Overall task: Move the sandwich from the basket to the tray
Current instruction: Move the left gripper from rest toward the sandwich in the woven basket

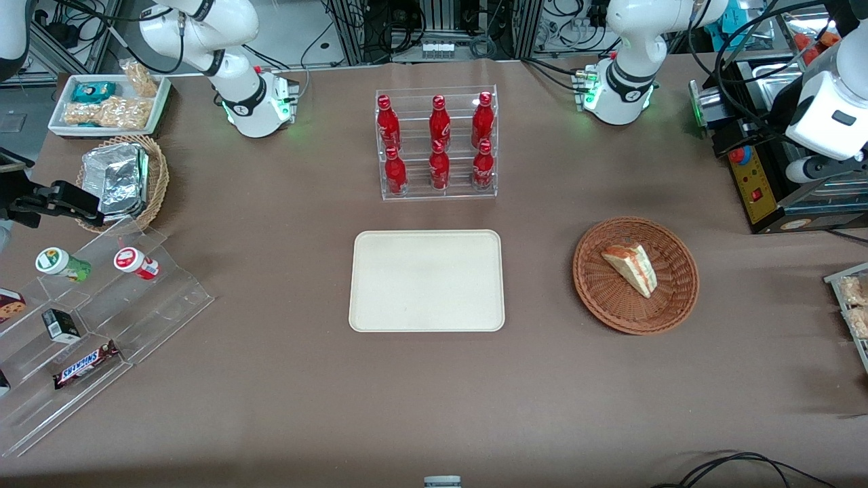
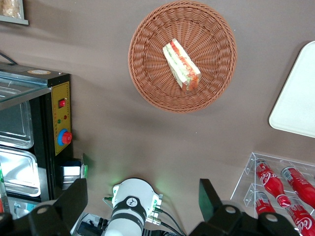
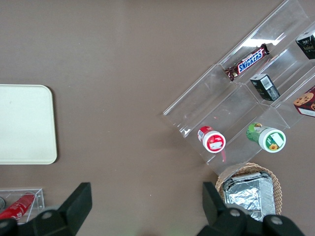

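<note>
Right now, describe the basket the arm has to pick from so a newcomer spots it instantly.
Start at the cream tray mid-table; beside it, toward the working arm's end, sits the round reddish-brown wicker basket, holding one triangular sandwich. The open gripper hangs high above the table, apart from it. The other wicker basket, at the parked arm's end, is lighter tan and holds foil packets.

Your left arm is sitting folded back toward its own end of the counter, wrist raised high and camera facing straight down. Its gripper (image 2: 142,204) is hanging well above the counter, fingers (image 2: 209,199) spread wide, holding nothing.
</note>
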### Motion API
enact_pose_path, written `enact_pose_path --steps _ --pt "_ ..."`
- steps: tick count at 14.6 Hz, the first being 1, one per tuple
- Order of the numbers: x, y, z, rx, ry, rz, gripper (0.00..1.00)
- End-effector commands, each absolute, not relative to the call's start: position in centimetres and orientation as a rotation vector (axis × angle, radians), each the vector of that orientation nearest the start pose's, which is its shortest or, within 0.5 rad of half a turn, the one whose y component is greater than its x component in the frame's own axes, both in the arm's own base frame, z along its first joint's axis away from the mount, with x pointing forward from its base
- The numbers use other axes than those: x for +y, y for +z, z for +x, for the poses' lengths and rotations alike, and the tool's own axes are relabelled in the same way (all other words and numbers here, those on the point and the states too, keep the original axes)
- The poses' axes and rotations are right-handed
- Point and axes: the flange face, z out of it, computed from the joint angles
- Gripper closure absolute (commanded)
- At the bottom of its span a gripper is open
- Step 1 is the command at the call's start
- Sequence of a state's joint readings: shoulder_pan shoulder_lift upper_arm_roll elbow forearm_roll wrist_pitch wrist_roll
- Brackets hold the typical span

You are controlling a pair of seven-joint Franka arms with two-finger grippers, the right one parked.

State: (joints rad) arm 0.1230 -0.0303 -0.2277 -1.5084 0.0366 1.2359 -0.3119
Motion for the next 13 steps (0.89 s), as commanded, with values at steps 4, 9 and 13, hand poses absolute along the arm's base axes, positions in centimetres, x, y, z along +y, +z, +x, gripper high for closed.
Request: enact_pose_path --steps 4,9,13 --pt "-5.1 63.5 50.7 -0.327 0.352 -2.988 0.00" --pt "-1.7 52.9 52.4 -0.520 0.409 -2.951 0.00" --pt "-2.5 44.5 52.2 -0.942 0.307 -2.829 0.00"
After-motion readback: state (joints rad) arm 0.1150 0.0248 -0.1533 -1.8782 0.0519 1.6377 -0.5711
